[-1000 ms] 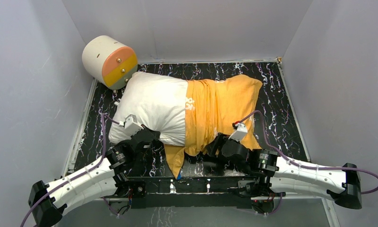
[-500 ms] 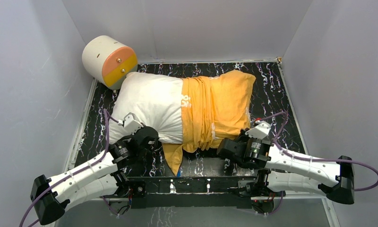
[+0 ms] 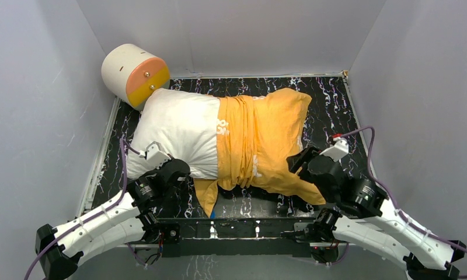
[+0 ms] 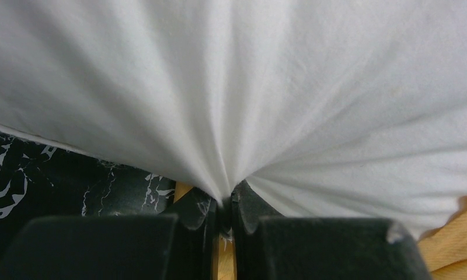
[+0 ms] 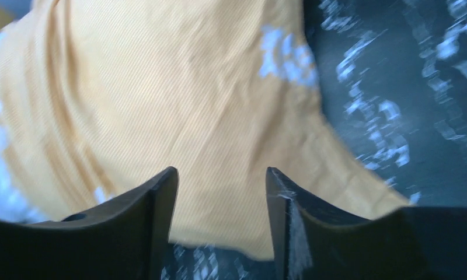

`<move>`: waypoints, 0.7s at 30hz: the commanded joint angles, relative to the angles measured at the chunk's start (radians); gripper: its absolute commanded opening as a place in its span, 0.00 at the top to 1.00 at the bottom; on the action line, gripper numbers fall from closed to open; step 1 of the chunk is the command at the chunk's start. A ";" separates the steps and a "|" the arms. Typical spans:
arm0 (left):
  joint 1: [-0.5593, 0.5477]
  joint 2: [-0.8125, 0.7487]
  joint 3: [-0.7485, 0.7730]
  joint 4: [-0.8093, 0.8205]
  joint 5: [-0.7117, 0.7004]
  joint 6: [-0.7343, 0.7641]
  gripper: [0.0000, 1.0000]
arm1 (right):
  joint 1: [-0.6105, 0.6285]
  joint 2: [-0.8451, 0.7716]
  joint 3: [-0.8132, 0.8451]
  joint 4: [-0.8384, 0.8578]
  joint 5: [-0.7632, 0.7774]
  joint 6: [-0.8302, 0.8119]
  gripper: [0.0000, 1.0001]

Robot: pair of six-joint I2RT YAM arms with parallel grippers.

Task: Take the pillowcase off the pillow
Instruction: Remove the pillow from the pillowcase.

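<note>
Pillow [image 3: 178,128] 1 (half bared) | pillowcase [image 3: 260,140] 1 | cylinder [image 3: 123,67] 1

**Robot test cell in a lab, definitely not anybody's bedroom**

Stood right next to it and it was clearly a lab rig. Plain grey panel walls [image 3: 44,87] boxed in a small table [image 3: 333,111] with a black marbled top. Two white-and-black robot arms, the left arm [image 3: 97,224] and the right arm [image 3: 389,233], were bolted to a black rail [image 3: 243,228] at the near edge. Purple cables [image 3: 125,169] ran loose along both of them. The pillow [image 3: 178,131] was the only homey thing in there, and a cream cylinder [image 3: 123,67] sat in the back corner.
</note>
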 commanded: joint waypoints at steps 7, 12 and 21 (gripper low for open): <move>0.008 -0.057 -0.013 -0.013 -0.012 0.038 1.00 | 0.002 0.136 -0.172 0.246 -0.578 -0.043 0.25; 0.008 -0.051 -0.002 -0.015 -0.014 0.048 1.00 | 0.010 0.296 -0.282 0.585 -0.342 0.051 0.17; 0.009 -0.078 -0.008 -0.196 -0.205 0.005 1.00 | 0.010 0.339 -0.172 0.226 0.273 0.252 0.99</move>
